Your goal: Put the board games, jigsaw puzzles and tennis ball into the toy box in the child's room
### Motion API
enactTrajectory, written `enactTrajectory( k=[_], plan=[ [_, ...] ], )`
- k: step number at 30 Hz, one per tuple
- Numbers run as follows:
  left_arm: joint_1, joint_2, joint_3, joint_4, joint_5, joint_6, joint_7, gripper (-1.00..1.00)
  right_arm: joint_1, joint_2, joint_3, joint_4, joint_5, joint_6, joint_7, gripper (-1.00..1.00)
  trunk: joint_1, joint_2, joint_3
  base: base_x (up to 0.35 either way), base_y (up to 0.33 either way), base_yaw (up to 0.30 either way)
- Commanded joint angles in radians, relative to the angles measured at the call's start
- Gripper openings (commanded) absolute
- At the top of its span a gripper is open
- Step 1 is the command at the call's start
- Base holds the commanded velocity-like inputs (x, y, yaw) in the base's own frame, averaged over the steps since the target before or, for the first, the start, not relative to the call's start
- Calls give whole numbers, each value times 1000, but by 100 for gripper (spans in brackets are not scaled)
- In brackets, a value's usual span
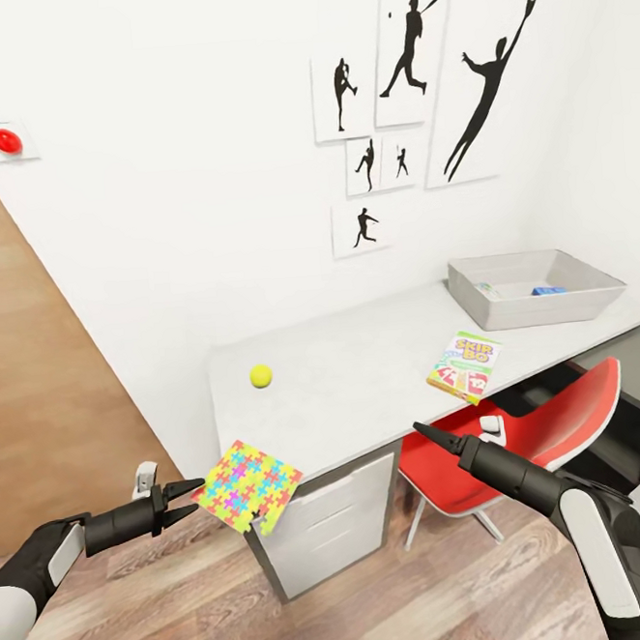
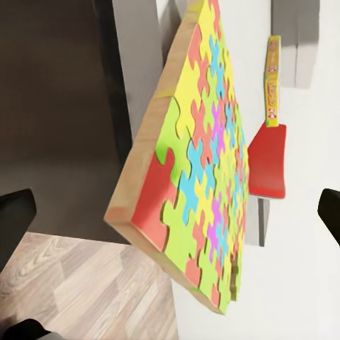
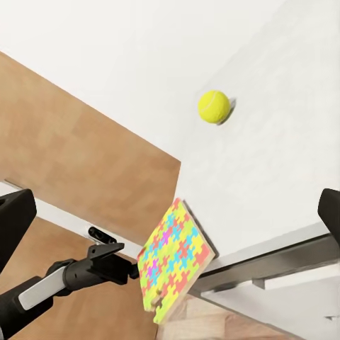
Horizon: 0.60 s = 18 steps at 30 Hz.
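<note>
A: Start at the left. What is the left gripper (image 1: pixel 185 498) doing?

B: Its arm reaches in low and nearly level, black forearm pointing toward the desk. The two dark tapered fingers (image 1: pixel 180 489) are spread wide with nothing between them; the tips sit just beside the jigsaw puzzle (image 1: pixel 247 485), and I cannot tell whether they touch it.

A: And the puzzle itself?

B: A thin squarish slab with a pale wooden edge, its face covered in interlocking pieces of red, yellow, green, blue and magenta. It overhangs the near corner of the table (image 1: pixel 364 384), directly ahead of the left fingertips. From the left wrist camera the slab (image 2: pixel 195 170) fills the space ahead of the parted fingers.

A: Further along?

B: Beyond that gripper, on the smooth pale grey-white top, sits the tennis ball (image 1: pixel 260 376), small, round and yellow-green. White drawers (image 1: pixel 329 528) hang under the desk.

A: The right side?

B: The right arm bends up from the lower corner, a white-and-black forearm ending in the right gripper (image 1: pixel 425 433), its fingers spread wide open, holding nothing. Just past it a flat printed Skip-Bo box (image 1: pixel 464 367) lies at the desk's front edge, above a glossy red chair (image 1: pixel 525 448).

A: And the toy box (image 1: pixel 514 315)?

B: Well beyond the right gripper, a light grey open bin with sloping walls, with a small blue item (image 1: pixel 548 290) inside.
</note>
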Motion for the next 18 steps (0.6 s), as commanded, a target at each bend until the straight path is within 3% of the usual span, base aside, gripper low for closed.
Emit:
enactTrajectory(
  k=[1, 16, 17, 18],
  plan=[
    [-1, 0, 2, 0, 1, 9, -2, 100, -1, 0, -1, 0, -1, 5, 2, 100, 0, -1, -1, -5, -14, 0],
    [-1, 0, 1, 0, 2, 7, -2, 100, -1, 0, -1, 0, -1, 5, 2, 100, 0, -1, -1, -1, -44, 0],
    [-1, 0, 1, 0, 2, 7, -2, -100, -1, 0, -1, 0, -1, 5, 2, 100, 0, -1, -1, 0, -7, 0],
    [-1, 0, 0, 0, 2, 7, -2, -100, -1, 0, -1, 0, -1, 5, 2, 100, 0, -1, -1, 0, -5, 0]
  ],
)
